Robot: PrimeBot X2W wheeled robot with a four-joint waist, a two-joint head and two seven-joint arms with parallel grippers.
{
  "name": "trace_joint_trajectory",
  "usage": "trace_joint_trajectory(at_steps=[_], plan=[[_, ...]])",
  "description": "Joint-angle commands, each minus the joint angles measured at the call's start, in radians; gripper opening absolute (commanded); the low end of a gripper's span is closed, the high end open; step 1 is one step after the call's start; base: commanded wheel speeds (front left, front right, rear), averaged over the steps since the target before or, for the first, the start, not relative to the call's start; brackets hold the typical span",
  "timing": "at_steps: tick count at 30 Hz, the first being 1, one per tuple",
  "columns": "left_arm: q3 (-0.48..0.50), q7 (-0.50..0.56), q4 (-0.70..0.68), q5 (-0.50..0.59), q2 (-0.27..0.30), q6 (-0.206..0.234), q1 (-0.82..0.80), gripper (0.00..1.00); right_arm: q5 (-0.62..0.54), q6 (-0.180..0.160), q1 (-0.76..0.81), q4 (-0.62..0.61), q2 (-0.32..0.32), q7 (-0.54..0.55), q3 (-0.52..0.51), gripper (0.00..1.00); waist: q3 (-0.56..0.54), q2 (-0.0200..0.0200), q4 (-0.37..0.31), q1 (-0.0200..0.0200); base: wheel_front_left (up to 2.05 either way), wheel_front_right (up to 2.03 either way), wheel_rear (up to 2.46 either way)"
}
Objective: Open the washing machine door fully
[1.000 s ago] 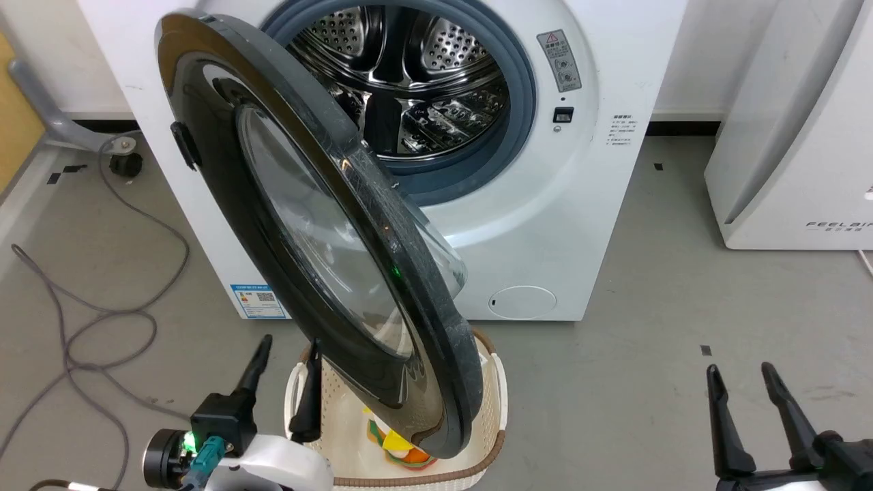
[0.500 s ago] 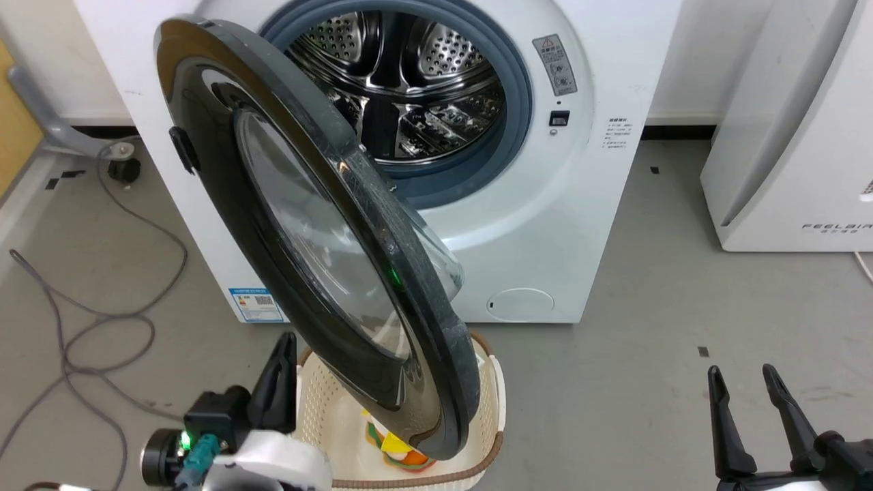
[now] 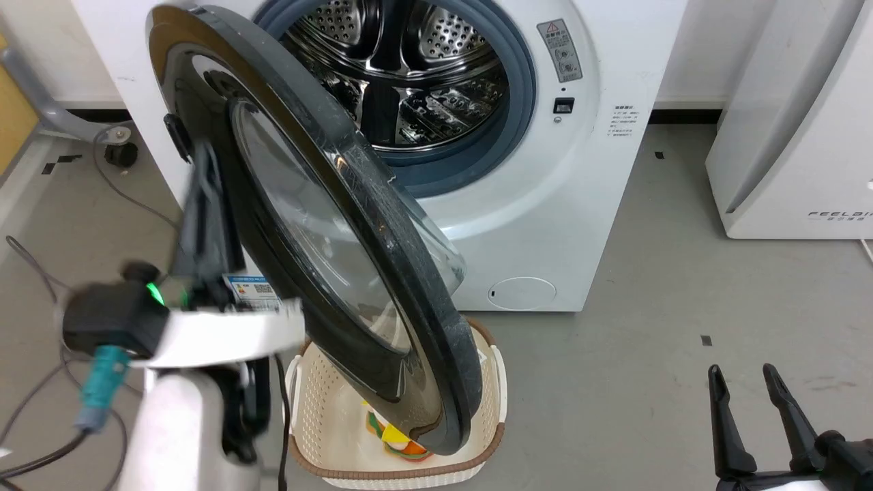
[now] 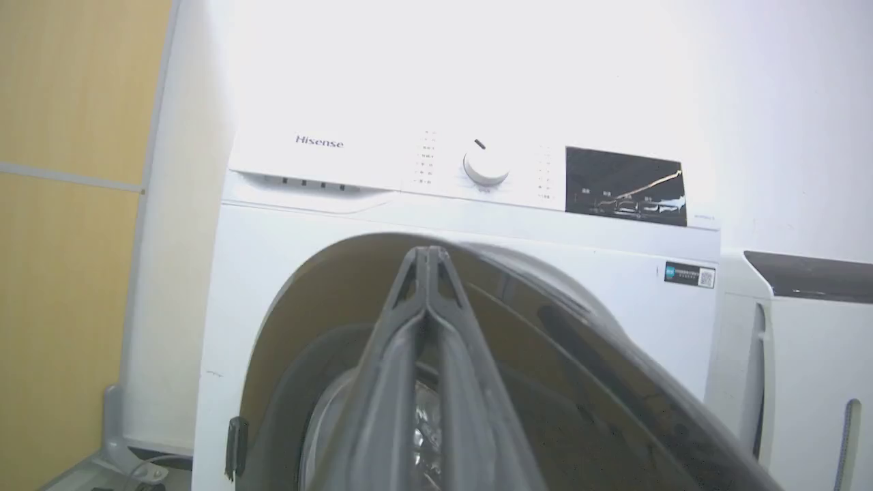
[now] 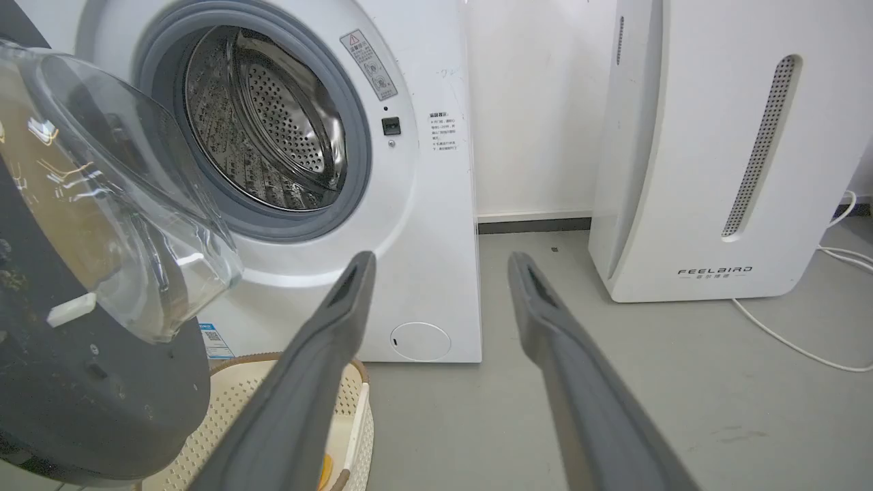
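Soft, even indoor light. Above the dark left fingers, the big white front-loading washing machine bleaches into glare. The head view smears the pale left forearm with motion blur.

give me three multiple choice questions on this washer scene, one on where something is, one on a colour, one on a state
1. Where is the cream laundry basket?
A. on the floor under the washing machine door
B. on a shelf
C. on a chair

2. What colour is the gasket of the washing machine?
A. red
B. grey
C. yellow

3. How is the right gripper?
A. shut on the door
B. open, holding nothing
C. shut on the basket

Answers:
1 A, the head view shows it on the floor, partly hidden by the door's lower rim.
2 B, the ring round the opening is grey.
3 B, its fingers stand apart with nothing between them.
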Motion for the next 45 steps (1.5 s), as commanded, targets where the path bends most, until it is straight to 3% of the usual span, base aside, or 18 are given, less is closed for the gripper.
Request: trace_joint_trajectory(at_steps=[1, 8, 14, 21, 29, 36, 45], plan=[[-0.007, -0.004, -0.059, -0.006, 0.001, 0.012, -0.041, 0.0, 0.014, 0.001, -0.01, -0.004, 0.003, -0.006, 0.004, 1.0, 0.006, 0.0, 0.0, 0.0, 0.0, 0.0, 0.0], [-0.085, 0.0, -0.269, 0.021, 0.001, 0.036, -0.113, 0.0, 0.017, 0.001, -0.022, -0.009, 0.003, -0.002, 0.022, 1.0, 0.025, 0.0, -0.008, 0.0, 0.0, 0.0, 0.0], [-0.248, 0.051, -0.37, 0.017, 0.001, 0.023, -0.117, 0.0, 0.018, 0.001, -0.03, -0.014, 0.003, -0.001, 0.029, 1.0, 0.032, 0.0, -0.012, 0.0, 0.0, 0.0, 0.0], [-0.482, 0.152, -0.362, 0.0, 0.001, -0.016, -0.073, 0.0, 0.012, 0.001, -0.032, -0.02, 0.003, -0.001, 0.031, 1.0, 0.024, 0.0, -0.01, 0.0, 0.0, 0.0, 0.0], [-0.687, 0.312, -0.286, -0.123, 0.001, -0.034, 0.05, 0.0, 0.017, 0.001, -0.03, -0.007, 0.003, -0.001, 0.034, 1.0, 0.023, 0.0, -0.004, 0.0, 0.0, 0.0, 0.0], [-0.717, 0.43, -0.183, -0.145, 0.022, -0.003, 0.102, 0.0, 0.017, 0.001, -0.033, 0.005, 0.003, -0.005, 0.041, 1.0, 0.025, 0.0, -0.002, 0.0, 0.0, 0.0, 0.0], [-0.654, 0.378, 0.059, -0.143, 0.015, 0.052, 0.036, 0.0, 0.026, 0.001, -0.037, 0.032, 0.003, -0.005, 0.056, 1.0, 0.018, 0.0, -0.013, 0.0, 0.0, 0.0, 0.0]])
